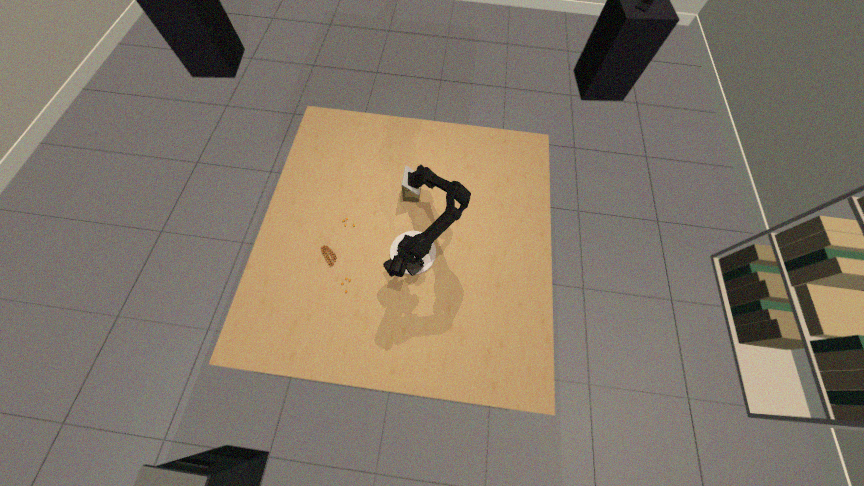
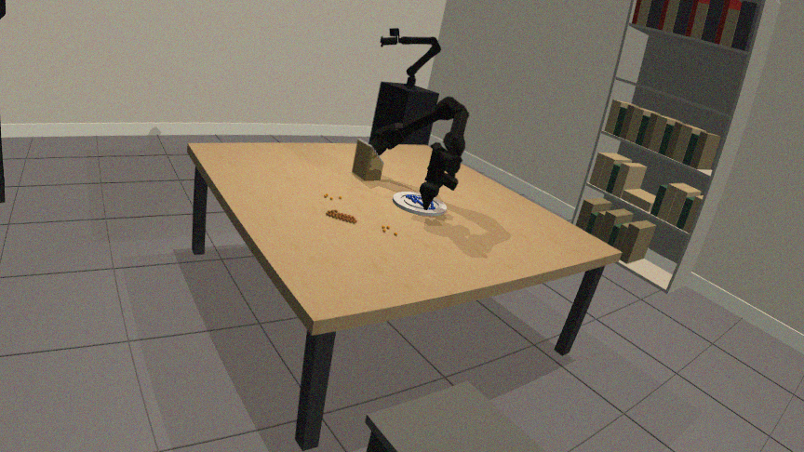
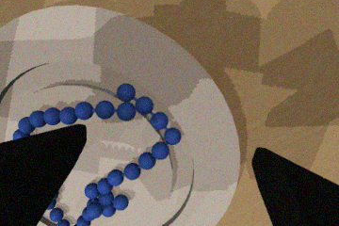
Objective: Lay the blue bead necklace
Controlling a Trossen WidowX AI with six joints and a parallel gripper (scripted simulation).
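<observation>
The round bead board [image 1: 395, 248] [image 2: 402, 198] [image 3: 66, 24] is pale, with dark curved groove lines. The blue bead necklace [image 2: 413, 199] [image 3: 146, 160] lies on it in a bent, uneven line. In the wrist view several beads cross the inner curved line at the upper right, and others bunch up at the lower middle, inside the curves. My gripper [image 2: 426, 206] [image 3: 171, 146] is open and empty, low over the board. Its left finger hides part of the necklace; its right finger appears beyond the board's edge. In the top view the arm covers the necklace.
On the wooden table [image 1: 496, 340] [image 2: 284, 269] lie a brown-orange bead bundle [image 1: 328, 255] [image 2: 341, 217] and two groups of small orange beads [image 1: 345, 283] [image 2: 388, 230]. An upright block [image 1: 410, 196] [image 2: 368, 167] stands by my arm's base.
</observation>
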